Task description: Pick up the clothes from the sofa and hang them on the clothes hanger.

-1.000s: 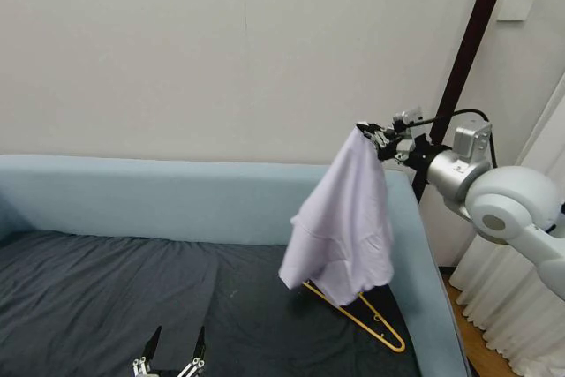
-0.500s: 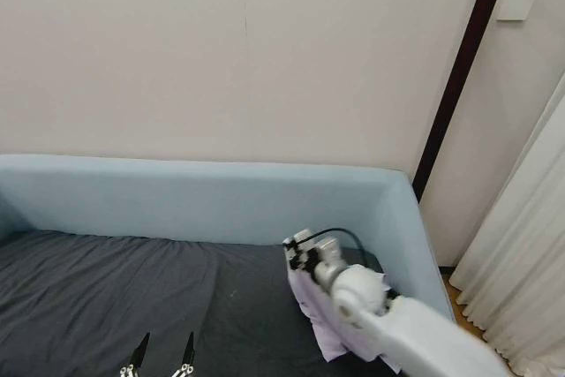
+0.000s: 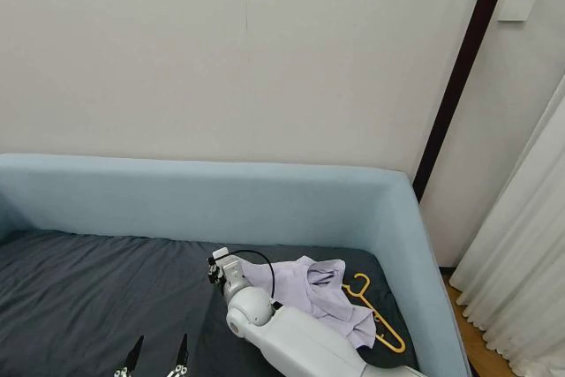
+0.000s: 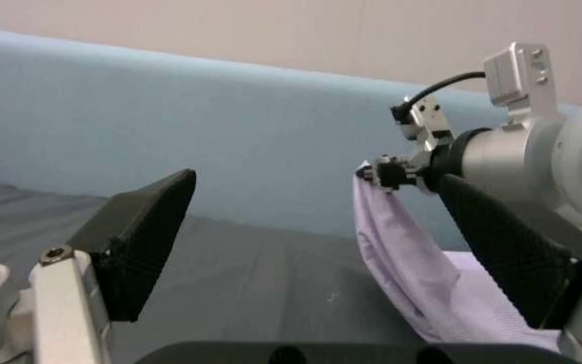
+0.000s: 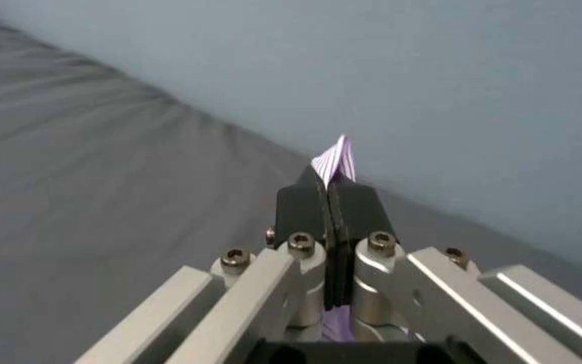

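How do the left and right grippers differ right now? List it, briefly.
The left gripper is open and empty; the right gripper is shut on a fold of the lilac shirt. The left gripper hangs nearer the robot; the right gripper reaches farther back, toward the backrest. Both are over the dark seat of the sofa.

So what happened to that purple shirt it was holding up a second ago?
The right gripper swung down and left, still shut on the shirt, which now lies draped across the sofa seat beside the yellow hanger. The left gripper stayed low and open; the hanger looks unmoved.
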